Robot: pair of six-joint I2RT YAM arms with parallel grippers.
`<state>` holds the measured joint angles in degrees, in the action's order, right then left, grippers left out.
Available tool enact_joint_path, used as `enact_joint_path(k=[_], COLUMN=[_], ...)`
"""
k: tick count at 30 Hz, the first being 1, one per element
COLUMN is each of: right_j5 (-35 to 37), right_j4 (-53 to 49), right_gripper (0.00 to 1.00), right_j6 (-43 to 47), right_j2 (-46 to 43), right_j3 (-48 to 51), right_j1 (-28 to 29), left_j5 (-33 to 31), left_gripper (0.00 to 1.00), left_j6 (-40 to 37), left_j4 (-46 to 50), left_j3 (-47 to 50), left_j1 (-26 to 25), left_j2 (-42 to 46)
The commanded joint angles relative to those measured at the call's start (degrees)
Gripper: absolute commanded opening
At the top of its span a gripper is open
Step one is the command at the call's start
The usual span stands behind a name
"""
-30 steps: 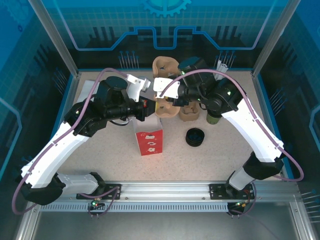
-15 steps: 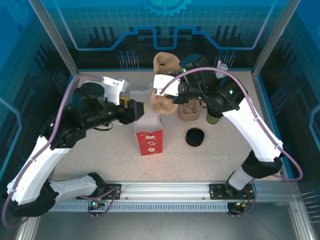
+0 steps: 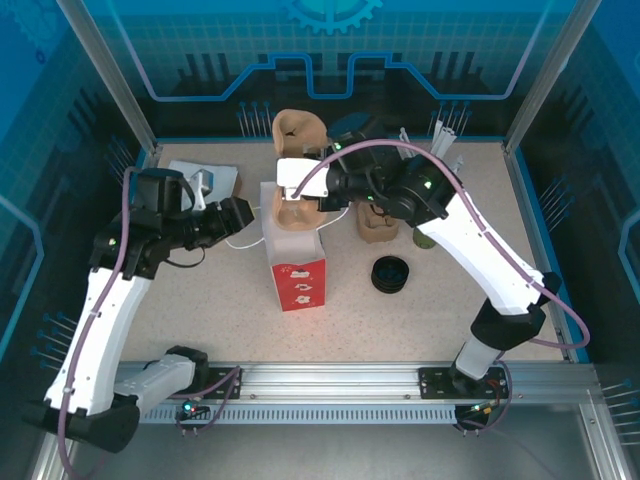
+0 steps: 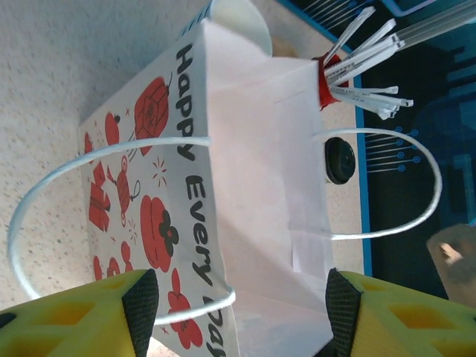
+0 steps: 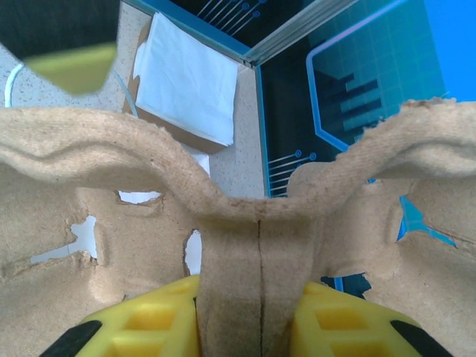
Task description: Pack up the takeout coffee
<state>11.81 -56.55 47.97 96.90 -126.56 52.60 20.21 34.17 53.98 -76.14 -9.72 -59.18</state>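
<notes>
L end effector point(image 4: 234, 297) spread, R point(image 5: 249, 327) clamped

The right gripper point(image 5: 249, 316) is clamping a moulded pulp cup carrier point(image 5: 253, 238). Its two yellow fingers point(image 5: 149, 331) are pressing on either side of the carrier's central vertical ridge, which is running up between them with a seam line down its middle. The carrier's walls are spreading left and right from that ridge, with torn openings showing through on the left side. Beyond the carrier's upper edge, a stack of white napkins point(image 5: 186, 93) is lying on a brown cardboard sheet point(image 5: 195, 143) on the speckled table point(image 5: 74, 100), near an aluminium frame post point(image 5: 297, 33). A blurred yellow and dark shape point(image 5: 71, 63) is hanging at the upper left; its identity is unclear.
</notes>
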Motion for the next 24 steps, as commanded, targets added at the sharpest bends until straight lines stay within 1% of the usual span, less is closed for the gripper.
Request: enact_joint_path(k=[1, 7, 13, 14, 19, 24], right_j5=[1.7, 3.7, 5.2, 5.4, 7.0, 8.5], right_j4=[5.1, 8.8, 13.0, 13.5, 14.9, 16.4], right_gripper=[0.28, 0.27, 0.26, 0.26, 0.25, 0.25], right_j6=[1.8, 0.9, -0.2, -0.2, 0.0, 0.8], right_j2=[0.3, -0.1, -2.0, -2.3, -3.3, -4.3], right_j3=[1.2, 6.0, 13.0, 13.8, 17.8, 20.8], right_j1=[1.7, 2.7, 3.1, 3.2, 3.5, 4.0], left_j5=[6.0, 9.3, 10.3, 10.3, 10.0, 9.6], left_gripper=[0.64, 0.61, 0.57, 0.56, 0.40, 0.27], left_j6=[2.2, 3.0, 2.0, 1.8, 0.8, 0.1], left_j4=[-4.8, -10.1, -11.2, -11.3, -10.9, -10.5], left_j3=[2.3, 6.1, 7.7, 7.8, 8.0, 8.1], left_j1=[1.3, 1.3, 1.4, 1.3, 1.3, 1.3], left_j2=[-0.4, -2.7, -5.0, -5.5, -7.0, -7.3])
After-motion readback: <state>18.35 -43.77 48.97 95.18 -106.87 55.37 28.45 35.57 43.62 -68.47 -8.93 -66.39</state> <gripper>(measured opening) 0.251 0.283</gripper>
